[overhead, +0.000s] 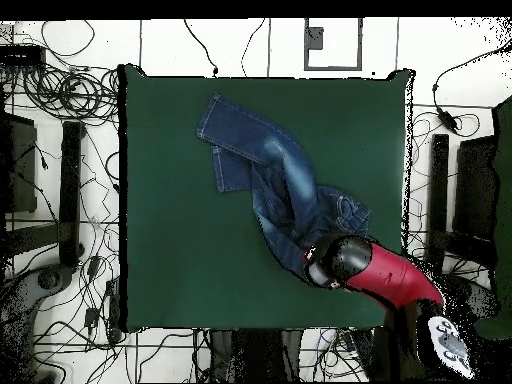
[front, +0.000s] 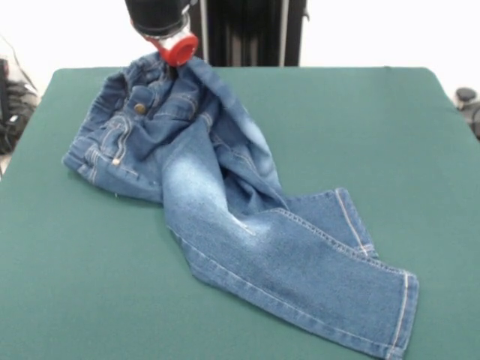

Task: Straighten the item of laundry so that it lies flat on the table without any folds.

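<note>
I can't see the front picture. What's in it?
Small blue jeans lie crumpled on a green table, waist bunched at the far side and legs overlapping toward the near right corner. The gripper, red-tipped, touches the waistband.

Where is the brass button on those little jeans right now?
In the front view the brass button sits at the jeans' bunched waistband, upper left, just below the gripper.

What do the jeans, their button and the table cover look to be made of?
The jeans: blue denim, faded whitish in patches, seams stitched. The button: probably brass-toned metal, small and shiny. The table: dark green matte cloth, felt-like, without sheen.
</note>
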Robot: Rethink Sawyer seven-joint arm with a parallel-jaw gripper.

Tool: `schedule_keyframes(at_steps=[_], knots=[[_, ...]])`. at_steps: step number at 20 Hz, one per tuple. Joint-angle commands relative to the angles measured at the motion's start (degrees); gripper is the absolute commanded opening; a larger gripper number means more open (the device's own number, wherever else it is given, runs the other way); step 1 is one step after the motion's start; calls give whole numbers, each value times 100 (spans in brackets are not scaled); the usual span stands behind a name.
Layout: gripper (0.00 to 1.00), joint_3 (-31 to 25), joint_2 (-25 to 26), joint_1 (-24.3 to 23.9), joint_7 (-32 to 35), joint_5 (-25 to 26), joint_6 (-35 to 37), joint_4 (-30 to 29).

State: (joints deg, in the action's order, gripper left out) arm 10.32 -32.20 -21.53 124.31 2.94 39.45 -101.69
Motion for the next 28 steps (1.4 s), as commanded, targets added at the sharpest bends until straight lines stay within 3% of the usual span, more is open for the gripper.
schedule_keyframes(at_steps=[1,11,12,18,28], knots=[[0,-26,-223,359,1162,-424,791,-1027],[0,-19,-251,484,1119,-564,597,-1091],[100,-56,-256,469,1052,-602,522,-1108],[100,-2,-320,638,1124,-571,581,-950],[100,-575,-32,598,977,-1058,625,608]])
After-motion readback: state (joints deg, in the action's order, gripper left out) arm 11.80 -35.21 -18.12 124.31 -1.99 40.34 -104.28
